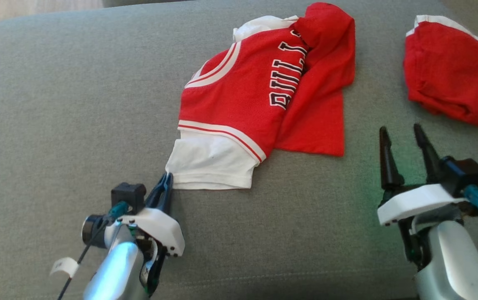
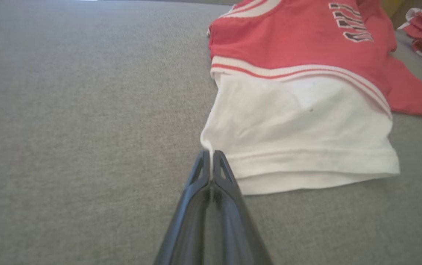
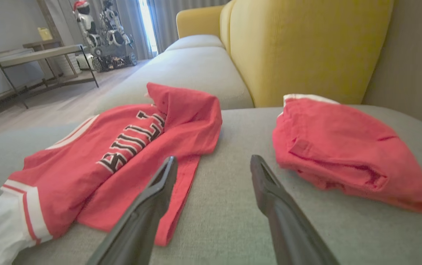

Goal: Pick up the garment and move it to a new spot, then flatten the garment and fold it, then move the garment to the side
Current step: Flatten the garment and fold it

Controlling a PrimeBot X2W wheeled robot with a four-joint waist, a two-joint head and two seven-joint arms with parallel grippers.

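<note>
My left gripper (image 1: 166, 178) is pinched shut on the white sleeve corner of the garment (image 1: 239, 104), crumpled at upper centre of the sofa seat (image 1: 55, 104); my right gripper (image 1: 400, 130) stands spread, lower right. Light, limp cloth, I judge; hems grip best

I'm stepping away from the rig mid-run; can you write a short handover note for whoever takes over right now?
Left gripper: shut, pinching the near corner of the white sleeve of the garment.
Right gripper: open and empty, between the garment and the plain red bundle.
Garment: rumpled on the grey cushion, one red flap folded over part of the print.
Done: first grip taken, garment not yet lifted.
Left: move it to a new spot, flatten, fold, set it aside.
</note>
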